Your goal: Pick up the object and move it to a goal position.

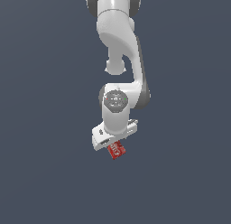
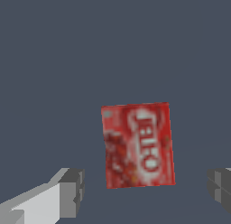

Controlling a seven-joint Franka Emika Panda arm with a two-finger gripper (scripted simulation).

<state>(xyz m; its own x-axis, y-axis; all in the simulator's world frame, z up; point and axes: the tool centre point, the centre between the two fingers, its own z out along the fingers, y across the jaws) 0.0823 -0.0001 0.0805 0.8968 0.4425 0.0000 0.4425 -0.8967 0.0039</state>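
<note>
red box (image 2: 137, 145), flat, slightly tilted, between parted jaws

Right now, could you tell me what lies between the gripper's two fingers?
The red box lies between the fingers, untouched, clearest in the wrist view.

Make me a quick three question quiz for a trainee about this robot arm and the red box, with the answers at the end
1. True or false: the gripper is shut on the red box.
2. The surface under the box is: A) plain dark grey-blue, B) a wooden table, C) a green tray.
3. Fill in: the markings on the box's red face are ____ in colour.

Key:
1. False. In the wrist view the fingers stand wide apart, one on each side of the box, touching neither edge.
2. A.
3. White.
</note>
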